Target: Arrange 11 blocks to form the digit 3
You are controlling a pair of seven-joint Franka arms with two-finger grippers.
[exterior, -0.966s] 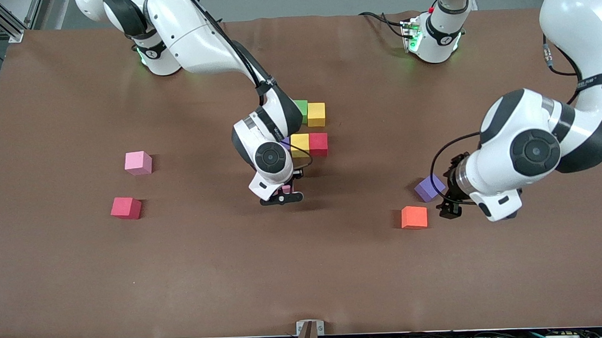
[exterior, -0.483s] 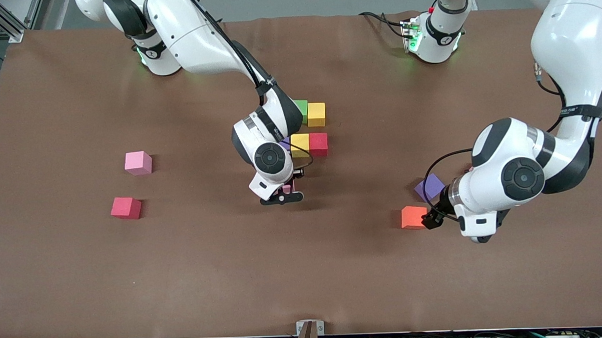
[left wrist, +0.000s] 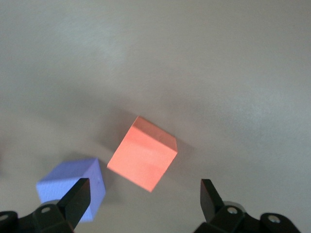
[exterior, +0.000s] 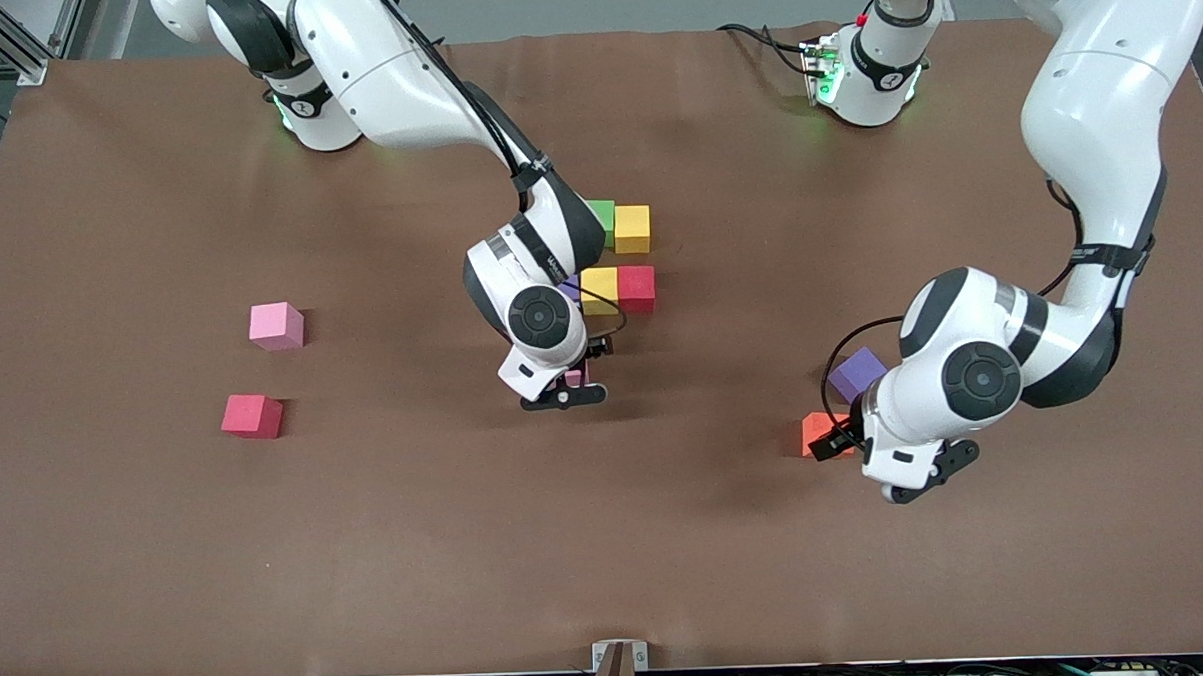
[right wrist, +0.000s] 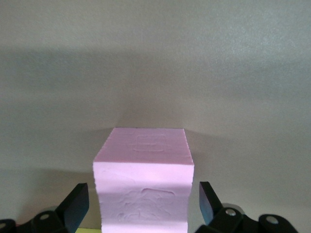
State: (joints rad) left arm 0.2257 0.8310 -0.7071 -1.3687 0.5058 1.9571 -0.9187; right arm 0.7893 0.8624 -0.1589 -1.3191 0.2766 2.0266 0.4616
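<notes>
Blocks are foam cubes: light, soft, matte, so not slippery. They will squash a bit if pinched hard. Best hold is square across two opposite flat faces, around mid-height.

Digit 3 is only partly built, just toward 12 o'clock from the counter centre. Green block and yellow block touch in the top bar. Second yellow block and red block touch in the next bar. A purple sliver shows at their 9 o'clock. The rest is hidden by the right arm, so the count is probably well short of eleven.

Right gripper is low at 6 o'clock of that cluster. Its fingers are spread, straddling a pink block with a slim gap on each side. It is not pinching. The block looks seated on the counter.

Left gripper is over the orange block, at 4 o'clock from the counter centre. Its fingers are wide apart and empty, touching nothing. The orange block sits turned about 45 degrees to the fingers, so the wrist should rotate to meet flat faces, not corners. Purple block sits near the orange one at its 1 o'clock, and a finger could nudge it.

Spare pink block lies at 9 o'clock and spare red block at 8 o'clock, both untouched.
</notes>
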